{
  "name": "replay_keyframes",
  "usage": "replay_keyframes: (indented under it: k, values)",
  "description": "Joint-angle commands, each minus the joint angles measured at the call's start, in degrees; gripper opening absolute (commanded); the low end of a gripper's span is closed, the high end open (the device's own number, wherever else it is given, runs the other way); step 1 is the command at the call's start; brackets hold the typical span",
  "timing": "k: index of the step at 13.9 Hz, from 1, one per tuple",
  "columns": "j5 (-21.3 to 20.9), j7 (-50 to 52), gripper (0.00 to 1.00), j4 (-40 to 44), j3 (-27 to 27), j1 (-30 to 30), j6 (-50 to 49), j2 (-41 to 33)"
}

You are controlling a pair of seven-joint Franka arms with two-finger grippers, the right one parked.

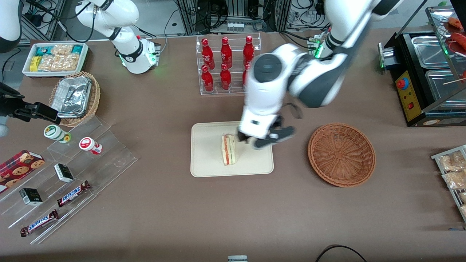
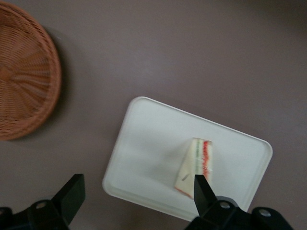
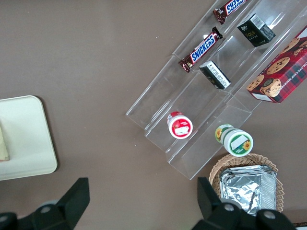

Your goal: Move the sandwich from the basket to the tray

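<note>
The sandwich [image 1: 228, 149] [image 2: 194, 165], a pale wedge with red and green layers, lies on the cream tray [image 1: 204, 160] [image 2: 148, 153] near its middle. The left arm's gripper [image 1: 256, 140] [image 2: 137, 181] hovers above the tray's edge nearest the basket, beside the sandwich. It is open wide and holds nothing. One black fingertip [image 2: 199, 184] overlaps the sandwich's corner in the left wrist view. The round reddish-brown basket [image 1: 341, 154] [image 2: 24, 72] sits empty on the table beside the tray, toward the working arm's end.
A clear rack of red bottles [image 1: 227, 63] stands farther from the front camera than the tray. A tan wicker basket of foil trays [image 1: 74, 96], a white snack bin [image 1: 54, 58] and acrylic steps [image 1: 72, 174] lie toward the parked arm's end. A black machine [image 1: 411, 91] stands at the working arm's end.
</note>
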State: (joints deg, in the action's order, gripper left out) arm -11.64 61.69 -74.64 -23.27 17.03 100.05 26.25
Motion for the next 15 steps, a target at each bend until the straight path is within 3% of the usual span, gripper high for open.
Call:
replay_keyframes:
  k: [1, 5, 10, 15]
  values:
    - [3.89, -8.83, 1.00, -2.44, -0.29, -6.19, -6.68, -6.11]
    - [4.25, -23.06, 1.00, -6.12, -0.29, -15.60, -11.62, -12.70]
    - [10.39, -44.68, 1.00, -10.17, -0.11, -28.35, -14.70, -19.48]
    - [11.11, -51.75, 1.00, -13.07, 0.06, -32.15, -15.23, -23.43]
